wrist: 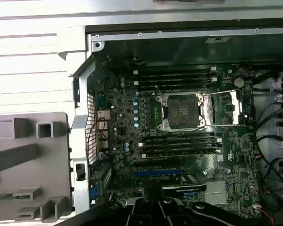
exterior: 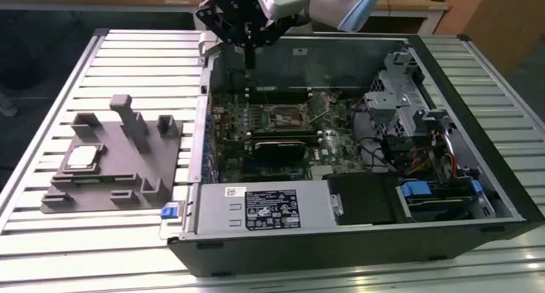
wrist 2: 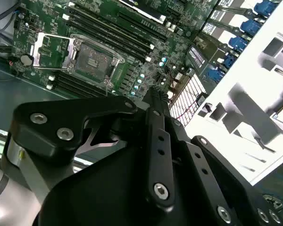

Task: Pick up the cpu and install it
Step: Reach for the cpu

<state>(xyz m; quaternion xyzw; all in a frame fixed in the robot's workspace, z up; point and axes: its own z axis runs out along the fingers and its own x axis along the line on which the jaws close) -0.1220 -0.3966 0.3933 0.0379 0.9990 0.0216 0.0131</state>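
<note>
Pincer looks pinched shut with nothing in it, hanging tip-down over the open pc case, up by the case wall nearest to it. Below it and a bit further in sits the motherboard. The closest interesting bit there is the cpu socket. Its metal hold-down frame is flipped open off to one side, so the bare contact bed shows in both wrist views. Empty ram slots sit on either side of the socket.

Further from the pincer, past the socket, a black card is plugged into the board. Beyond that the silver power supply sits against the case wall opposite the pincer. Drive cage and a tangle of cables take up the side toward the exterior view's right.

The cpu is well apart from the pincer, outside the case. It's lying flat in a square pocket of the grey holder block on the slatted table, off toward the exterior view's left.
</note>
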